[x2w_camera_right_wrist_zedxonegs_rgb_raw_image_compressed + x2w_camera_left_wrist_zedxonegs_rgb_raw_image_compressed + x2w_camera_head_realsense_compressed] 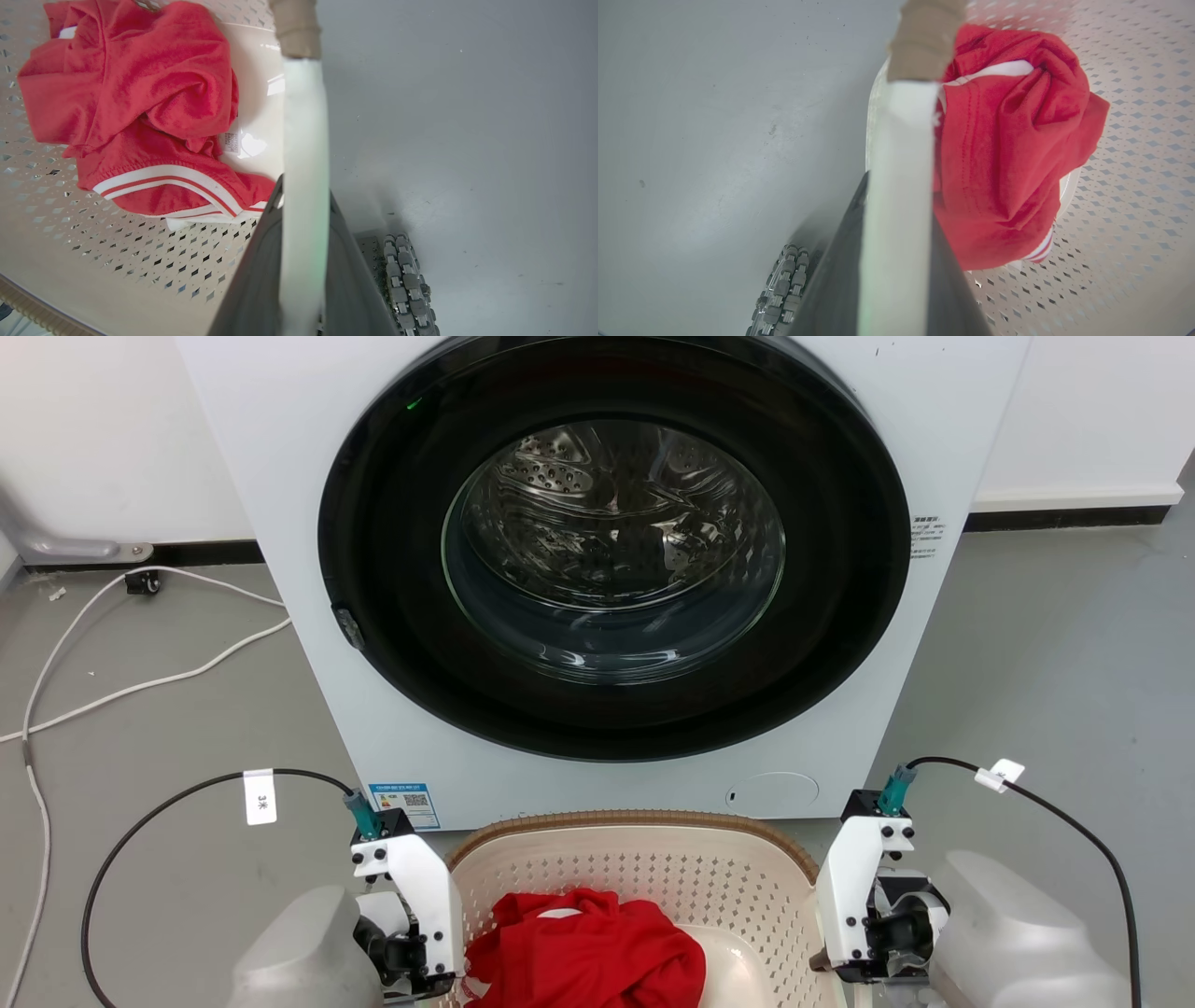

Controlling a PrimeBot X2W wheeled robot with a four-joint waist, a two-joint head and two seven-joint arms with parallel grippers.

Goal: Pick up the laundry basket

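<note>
The laundry basket (653, 877) sat on the floor just in front of the washing machine (934, 429), between my two arms. A crumpled red garment (588, 952) with white stripes lay inside. My left gripper (900, 196) was clamped on the basket's white left handle (901, 140). My right gripper (306, 186) pinched the white right handle (303, 116) likewise.

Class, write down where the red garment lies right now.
In the head view, the red garment lies inside the laundry basket, toward its left side, just in front of the washing machine.
</note>
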